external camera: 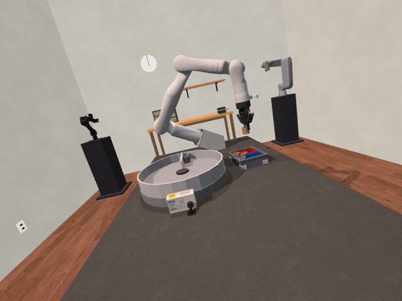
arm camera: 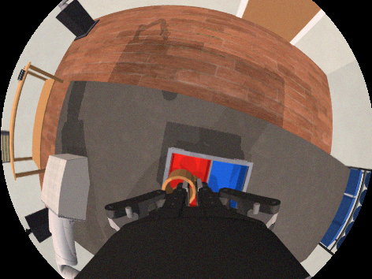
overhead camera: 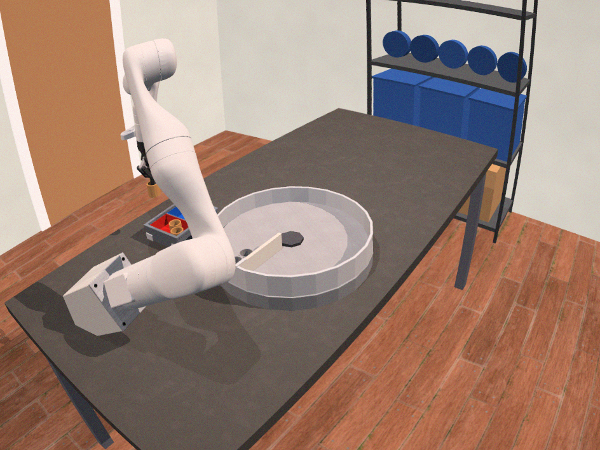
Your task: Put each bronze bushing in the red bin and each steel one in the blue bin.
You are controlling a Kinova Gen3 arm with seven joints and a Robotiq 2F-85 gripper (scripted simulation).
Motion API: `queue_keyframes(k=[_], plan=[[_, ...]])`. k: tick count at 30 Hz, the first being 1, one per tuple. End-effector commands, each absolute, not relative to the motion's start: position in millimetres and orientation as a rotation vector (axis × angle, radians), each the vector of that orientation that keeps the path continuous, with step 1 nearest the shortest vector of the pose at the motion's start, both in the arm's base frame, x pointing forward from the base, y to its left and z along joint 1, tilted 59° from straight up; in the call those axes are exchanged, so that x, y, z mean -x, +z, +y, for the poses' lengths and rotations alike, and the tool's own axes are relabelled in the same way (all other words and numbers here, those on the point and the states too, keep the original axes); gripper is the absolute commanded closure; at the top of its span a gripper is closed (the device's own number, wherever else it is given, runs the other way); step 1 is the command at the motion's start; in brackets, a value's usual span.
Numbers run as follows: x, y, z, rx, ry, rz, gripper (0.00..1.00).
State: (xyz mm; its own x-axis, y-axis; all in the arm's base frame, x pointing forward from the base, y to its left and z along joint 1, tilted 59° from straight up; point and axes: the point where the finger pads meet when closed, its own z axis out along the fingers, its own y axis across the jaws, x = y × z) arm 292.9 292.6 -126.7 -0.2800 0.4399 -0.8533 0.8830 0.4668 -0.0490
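My gripper (overhead camera: pixel 150 183) is shut on a bronze bushing (overhead camera: pixel 154 189) and holds it high above the table, near the two-part bin. In the wrist view the bushing (arm camera: pixel 180 185) hangs over the red bin (arm camera: pixel 189 171), with the blue bin (arm camera: pixel 228 176) to its right. The red bin (overhead camera: pixel 169 224) holds two bronze bushings (overhead camera: pixel 175 225). The blue bin (overhead camera: pixel 178 211) is mostly hidden by my arm. A steel bushing (overhead camera: pixel 245 252) rests on the turntable (overhead camera: pixel 295 242) against the cream bar (overhead camera: pixel 259 252). The gripper also shows in the exterior view (external camera: pixel 246 122), above the bins (external camera: pixel 247 153).
The turntable has a raised grey rim and a dark hub (overhead camera: pixel 292 238). My arm's base (overhead camera: pixel 96 300) stands at the table's near left corner. A small labelled box (external camera: pixel 180 200) sits in front of the turntable. A shelf with blue boxes (overhead camera: pixel 450 103) stands behind the table.
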Motion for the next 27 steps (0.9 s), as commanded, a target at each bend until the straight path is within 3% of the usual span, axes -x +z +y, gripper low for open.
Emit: queue_keyframes(k=[1,27], plan=[[-297.1,-132.3,279.7,-1.108,-0.693,1.889,1.0],[-320.5,-164.5,231.1,-1.108,-0.693,1.889,1.0]])
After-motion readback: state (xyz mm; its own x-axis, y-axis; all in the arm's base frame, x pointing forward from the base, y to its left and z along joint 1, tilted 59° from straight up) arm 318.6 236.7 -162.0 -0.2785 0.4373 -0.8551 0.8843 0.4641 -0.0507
